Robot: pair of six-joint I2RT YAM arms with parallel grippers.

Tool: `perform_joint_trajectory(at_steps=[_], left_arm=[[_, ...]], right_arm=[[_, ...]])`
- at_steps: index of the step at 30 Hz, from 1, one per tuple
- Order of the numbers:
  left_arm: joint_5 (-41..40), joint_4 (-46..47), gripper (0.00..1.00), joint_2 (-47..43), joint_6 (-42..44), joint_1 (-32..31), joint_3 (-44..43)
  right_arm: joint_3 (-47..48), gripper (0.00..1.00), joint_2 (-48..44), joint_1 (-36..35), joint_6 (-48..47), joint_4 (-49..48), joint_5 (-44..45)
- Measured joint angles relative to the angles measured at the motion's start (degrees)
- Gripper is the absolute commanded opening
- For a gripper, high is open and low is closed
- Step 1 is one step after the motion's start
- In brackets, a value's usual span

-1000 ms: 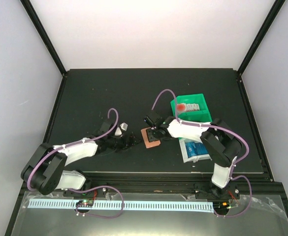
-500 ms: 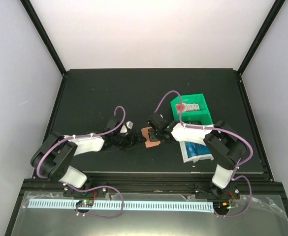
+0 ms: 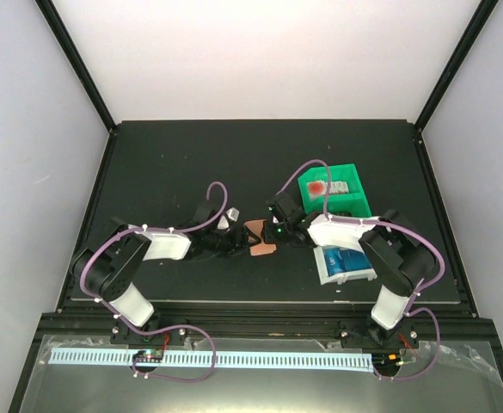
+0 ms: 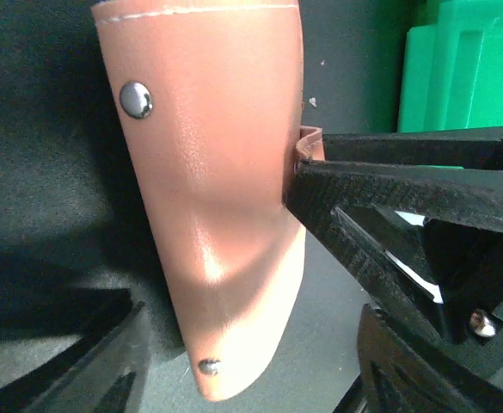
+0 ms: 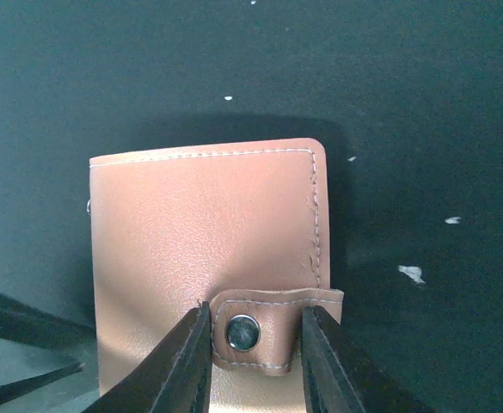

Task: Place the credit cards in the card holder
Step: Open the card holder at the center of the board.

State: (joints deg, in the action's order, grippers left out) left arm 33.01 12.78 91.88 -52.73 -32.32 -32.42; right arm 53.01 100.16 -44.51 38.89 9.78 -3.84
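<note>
- Left arm swung inward over the last second; left gripper (image 3: 234,242) gapes wide around the card holder (image 5: 199,224), probably to brace it.
- Right gripper (image 5: 253,341) pinches its snap tab (image 5: 270,346), probably to unsnap it.
- Credit cards (image 3: 346,261) sit at the holder's 4 o'clock.

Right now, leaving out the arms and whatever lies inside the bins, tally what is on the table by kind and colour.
card holder, salmon-pink: 1
green bin: 1
white bin: 1
Total: 3
</note>
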Motion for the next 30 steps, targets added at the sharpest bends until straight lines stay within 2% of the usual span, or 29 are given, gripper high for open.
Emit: perform_joint_trajectory(at_steps=[8,12,15,21,25,30], left_arm=[[-2.54,2.14,0.20,2.64,-0.98,-0.50,-0.26],[-3.48,2.16,0.06,2.64,-0.44,-0.55,0.02],[-3.54,2.29,0.02,2.62,0.02,-0.66,0.00],[-4.15,1.51,0.02,1.09,0.98,-0.83,0.04],[-4.74,0.37,0.01,-0.17,1.60,-0.83,0.07],[-5.03,-0.17,0.02,-0.42,1.70,-0.87,0.09]], right_arm=[[-0.52,0.34,-0.02,1.09,-1.01,-1.90,-6.84],[-0.31,0.40,0.00,1.09,-2.14,-1.25,-6.93],[0.76,0.46,0.04,0.52,-3.08,0.66,-5.25],[4.87,0.57,1.20,-1.75,-5.07,5.84,-0.02],[7.34,0.56,2.34,-3.13,-5.84,8.85,3.32],[8.39,0.46,2.47,-3.61,-5.53,12.63,8.55]])
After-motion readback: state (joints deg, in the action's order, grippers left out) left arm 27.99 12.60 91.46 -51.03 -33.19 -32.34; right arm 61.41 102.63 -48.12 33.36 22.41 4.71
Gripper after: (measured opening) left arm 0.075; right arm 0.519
